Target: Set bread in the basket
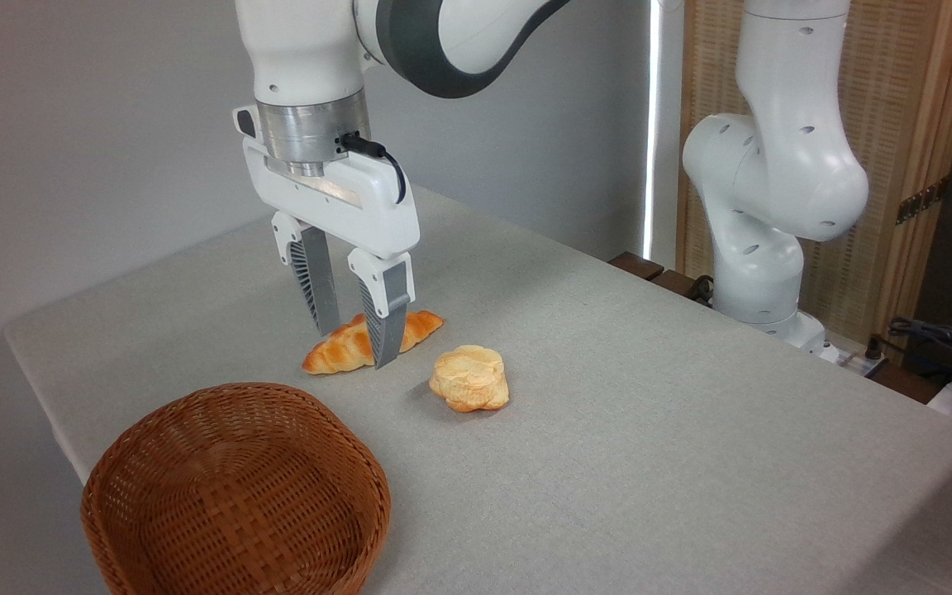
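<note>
The bread (469, 378), a small pale-yellow lumpy bun with a flat cream top, lies on the grey tablecloth near the middle. The basket (236, 489), round, woven and reddish-brown, stands empty at the front left. My gripper (355, 348) hangs open to the left of the bun, fingers pointing down. In the picture its fingers overlap a long golden-orange loaf (342, 349). Whether the fingers touch that loaf, I cannot tell. The bun lies apart from the gripper.
The arm's white base (761, 248) stands at the table's back right edge, with cables (939, 335) beside it. The table's left edge (38, 397) runs close behind the basket. A grey wall is behind.
</note>
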Robot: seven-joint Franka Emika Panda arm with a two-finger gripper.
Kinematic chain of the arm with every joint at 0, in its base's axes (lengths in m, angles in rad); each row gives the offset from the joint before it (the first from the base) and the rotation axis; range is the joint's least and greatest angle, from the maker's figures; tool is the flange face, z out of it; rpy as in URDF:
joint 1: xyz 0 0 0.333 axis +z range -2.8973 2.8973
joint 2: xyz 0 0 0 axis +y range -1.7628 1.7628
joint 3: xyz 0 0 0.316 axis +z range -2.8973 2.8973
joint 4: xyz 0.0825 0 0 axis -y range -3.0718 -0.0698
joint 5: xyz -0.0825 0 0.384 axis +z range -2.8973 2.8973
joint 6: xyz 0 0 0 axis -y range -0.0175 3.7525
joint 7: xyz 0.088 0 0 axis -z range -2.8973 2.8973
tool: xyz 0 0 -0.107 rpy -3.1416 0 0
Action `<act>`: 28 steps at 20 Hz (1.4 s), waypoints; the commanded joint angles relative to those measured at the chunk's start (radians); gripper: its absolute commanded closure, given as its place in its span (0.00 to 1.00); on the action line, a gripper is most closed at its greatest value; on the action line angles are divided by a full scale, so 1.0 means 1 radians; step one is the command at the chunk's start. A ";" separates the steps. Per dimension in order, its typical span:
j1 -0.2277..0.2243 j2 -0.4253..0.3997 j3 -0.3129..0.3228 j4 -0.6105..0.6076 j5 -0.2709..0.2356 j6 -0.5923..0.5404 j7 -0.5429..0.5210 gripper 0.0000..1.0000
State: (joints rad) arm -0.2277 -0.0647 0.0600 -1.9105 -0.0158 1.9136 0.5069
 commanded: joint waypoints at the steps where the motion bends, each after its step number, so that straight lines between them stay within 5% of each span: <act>1: -0.002 0.000 0.014 0.019 -0.006 -0.005 0.018 0.00; 28: -0.005 -0.003 0.027 0.019 -0.007 -0.008 0.019 0.00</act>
State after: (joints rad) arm -0.2279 -0.0652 0.0770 -1.9015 -0.0158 1.9133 0.5069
